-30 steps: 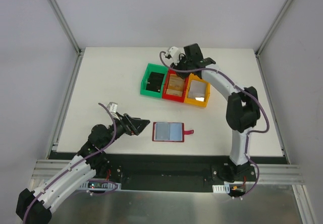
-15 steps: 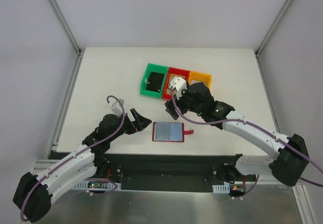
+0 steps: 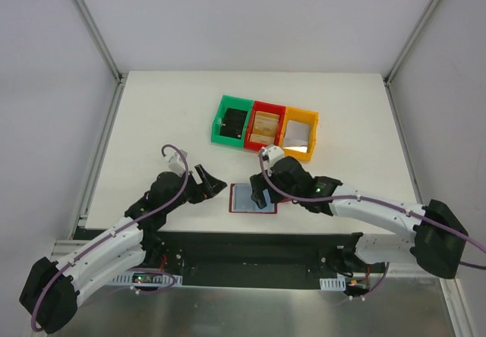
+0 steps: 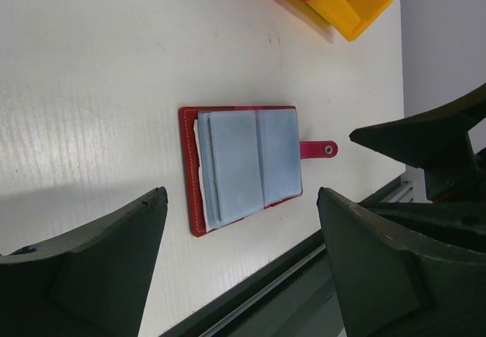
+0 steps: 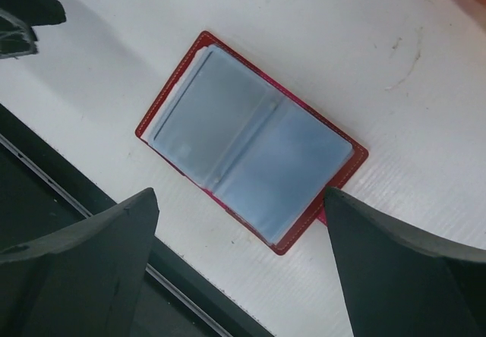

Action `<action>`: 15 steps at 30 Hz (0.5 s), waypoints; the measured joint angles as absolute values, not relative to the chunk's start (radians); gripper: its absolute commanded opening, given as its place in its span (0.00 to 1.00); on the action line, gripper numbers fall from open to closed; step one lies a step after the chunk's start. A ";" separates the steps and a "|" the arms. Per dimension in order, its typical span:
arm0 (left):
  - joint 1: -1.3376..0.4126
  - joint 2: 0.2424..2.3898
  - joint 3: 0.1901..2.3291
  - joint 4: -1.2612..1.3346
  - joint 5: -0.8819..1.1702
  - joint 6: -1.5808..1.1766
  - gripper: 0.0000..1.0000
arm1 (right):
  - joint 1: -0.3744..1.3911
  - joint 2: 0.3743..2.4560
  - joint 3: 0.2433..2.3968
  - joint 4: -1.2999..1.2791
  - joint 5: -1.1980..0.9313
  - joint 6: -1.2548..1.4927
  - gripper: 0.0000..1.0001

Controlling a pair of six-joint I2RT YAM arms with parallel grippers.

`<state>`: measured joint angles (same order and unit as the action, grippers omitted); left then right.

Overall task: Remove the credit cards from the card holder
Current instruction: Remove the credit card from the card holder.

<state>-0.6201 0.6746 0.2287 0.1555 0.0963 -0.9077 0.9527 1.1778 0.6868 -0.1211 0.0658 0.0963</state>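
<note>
The card holder [image 3: 241,199] lies open and flat near the table's front edge, dark red with two grey-blue sleeves [image 4: 243,166] [image 5: 247,140] and a strap tab [image 4: 319,149] on its right. The credit cards stay inside the sleeves; only a pale edge [image 4: 199,155] shows at the left pocket. My right gripper [image 3: 262,194] hovers over the holder's right half, open, with nothing between its fingers [image 5: 241,193]. My left gripper [image 3: 216,187] stands open just left of the holder, above the table and apart from it [image 4: 241,194].
Three small bins stand in a row behind the holder: green [image 3: 221,128] with a dark item, red [image 3: 264,148] with pale cards, yellow [image 3: 298,153]. The table's front edge and a black rail [image 4: 304,291] run just in front of the holder.
My right arm swung down from the red bin to above the card holder, and its jaws opened. My left gripper shifted slightly toward the holder and stayed open.
</note>
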 measured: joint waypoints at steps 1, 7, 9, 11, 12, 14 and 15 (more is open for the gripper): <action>-0.620 0.675 0.224 0.159 0.097 -0.908 0.75 | 0.987 1.202 0.712 -0.133 0.101 0.097 0.87; -0.620 0.740 0.205 0.171 0.110 -0.909 0.65 | 1.065 1.354 0.834 -0.176 0.211 0.102 0.73; -0.620 0.761 0.203 0.171 0.118 -0.909 0.62 | 1.084 1.413 0.870 -0.190 0.231 0.105 0.68; -0.620 0.768 0.201 0.171 0.122 -0.908 0.59 | 1.106 1.467 0.898 -0.199 0.250 0.109 0.65; -0.620 0.767 0.199 0.173 0.122 -0.909 0.58 | 1.117 1.493 0.913 -0.208 0.258 0.112 0.64; -0.620 0.761 0.194 0.175 0.122 -0.909 0.56 | 1.134 1.538 0.945 -0.228 0.276 0.115 0.64; -0.620 0.756 0.191 0.175 0.122 -0.909 0.56 | 1.140 1.557 0.961 -0.239 0.285 0.117 0.64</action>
<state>-0.6201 0.7555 0.1905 0.1753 0.1219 -0.9092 1.1397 1.5574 0.9611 -0.2386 0.2852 0.1169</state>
